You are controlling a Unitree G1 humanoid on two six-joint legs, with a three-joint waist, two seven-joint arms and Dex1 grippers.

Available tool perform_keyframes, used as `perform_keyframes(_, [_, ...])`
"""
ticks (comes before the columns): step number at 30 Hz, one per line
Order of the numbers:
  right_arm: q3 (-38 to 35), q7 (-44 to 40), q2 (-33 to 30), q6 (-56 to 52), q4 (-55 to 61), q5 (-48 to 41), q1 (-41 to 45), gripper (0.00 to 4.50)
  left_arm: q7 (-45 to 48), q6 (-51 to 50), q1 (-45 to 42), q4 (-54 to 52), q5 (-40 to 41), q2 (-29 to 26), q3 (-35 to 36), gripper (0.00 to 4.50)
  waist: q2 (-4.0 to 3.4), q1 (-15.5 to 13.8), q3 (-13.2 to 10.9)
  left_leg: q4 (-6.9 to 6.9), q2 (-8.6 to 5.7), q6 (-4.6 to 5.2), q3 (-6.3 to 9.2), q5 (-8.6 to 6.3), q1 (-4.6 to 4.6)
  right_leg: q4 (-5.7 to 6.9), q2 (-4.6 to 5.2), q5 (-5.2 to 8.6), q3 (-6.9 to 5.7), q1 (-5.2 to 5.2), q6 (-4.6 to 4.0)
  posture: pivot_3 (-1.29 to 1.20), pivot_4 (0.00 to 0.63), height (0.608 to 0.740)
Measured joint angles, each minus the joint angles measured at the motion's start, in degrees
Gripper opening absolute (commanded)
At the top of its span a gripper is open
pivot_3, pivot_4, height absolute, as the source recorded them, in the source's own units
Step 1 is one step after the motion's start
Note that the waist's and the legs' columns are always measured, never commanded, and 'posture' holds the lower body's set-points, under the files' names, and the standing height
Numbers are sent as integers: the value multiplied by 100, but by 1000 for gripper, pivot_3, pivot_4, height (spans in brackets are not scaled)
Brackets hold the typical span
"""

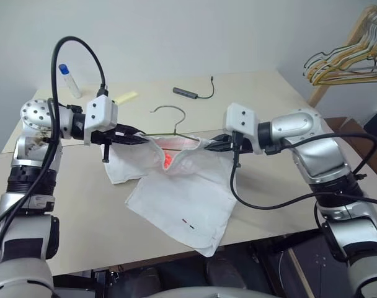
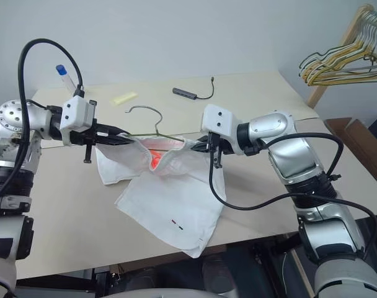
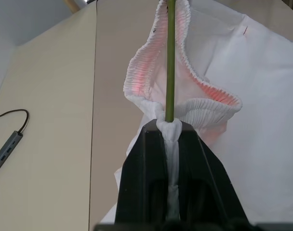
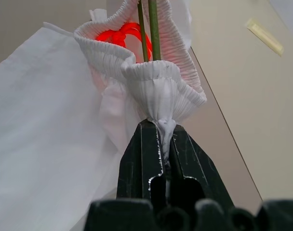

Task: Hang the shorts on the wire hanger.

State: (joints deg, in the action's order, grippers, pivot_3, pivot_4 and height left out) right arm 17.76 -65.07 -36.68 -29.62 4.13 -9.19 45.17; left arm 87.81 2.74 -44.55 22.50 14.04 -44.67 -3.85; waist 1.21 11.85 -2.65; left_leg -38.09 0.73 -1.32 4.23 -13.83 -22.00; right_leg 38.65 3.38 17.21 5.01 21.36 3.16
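- My left end effector (image 1: 137, 135) is clamped on one side of the shorts' (image 1: 188, 202) elastic waistband, with the wire hanger (image 1: 171, 126) running out past its tips.
- My right end effector (image 1: 214, 144) is pinched on the opposite side of the waistband, again beside the wire.
- The shorts hang between the two grips: waistband lifted and stretched along the hanger, legs trailing down onto the desk (image 1: 70, 205) below it.
- The hanger's hook pokes up behind the waistband, roughly midway between my grips.
- Risk, as I judge it: the bunched cloth in each pinch is thin, so pulling the grips apart could slip the elastic free and drop the shorts off the wire.
- Risk: releasing one side too early may let the hanger tip and the cloth slide off.
- Count: one pair of shorts, one wire hanger, two end effectors, one desk.
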Motion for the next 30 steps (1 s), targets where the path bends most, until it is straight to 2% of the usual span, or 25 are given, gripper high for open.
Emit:
perform_keyframes(6, [-5,116,12,-73,5,4,-40,0,11,-1,-10,109,23,34,14,2957,0,0,0,0,0,0,1,0,1,1,0,0,0,0,0,-144,0,740])
perform_keyframes(10, [-117,343,-2,-502,95,-61,-190,0,-234,130,-199,467,23,68,182,4293,0,0,0,0,0,0,3,0,-1,1,0,0,-2,0,0,-153,0,740])
perform_keyframes(11, [-217,434,-10,-632,177,-107,-276,0,-350,179,-303,590,26,82,273,4478,0,-6,0,0,0,0,5,0,-2,1,0,0,-5,0,0,-157,0,740])
perform_keyframes(16, [-709,926,-280,-1219,630,-141,-776,0,-1085,487,-684,976,89,129,808,4478,0,-23,0,-1,-7,0,9,0,-5,-4,11,0,-8,-1,0,-178,0,740])
perform_keyframes(21, [-1496,1513,-774,-2532,1422,-313,-1287,0,-1092,420,-370,780,355,348,914,4478,0,-16,0,-1,-3,0,11,0,-6,-2,9,0,-9,-1,0,-210,0,740])
perform_keyframes(26, [-2569,2463,-590,-3990,1842,-366,-1726,0,-1066,-38,191,35,754,645,917,4478,0,13,1,-1,0,0,9,0,-5,-1,5,0,-3,-2,0,-235,0,740])
perform_keyframes(30, [-3128,3316,-483,-4651,1629,-100,-1918,0,-1112,-232,375,-231,839,786,908,4478,-5,51,4,-1,-3,0,1,0,-3,-1,6,0,7,-2,0,-264,0,740])
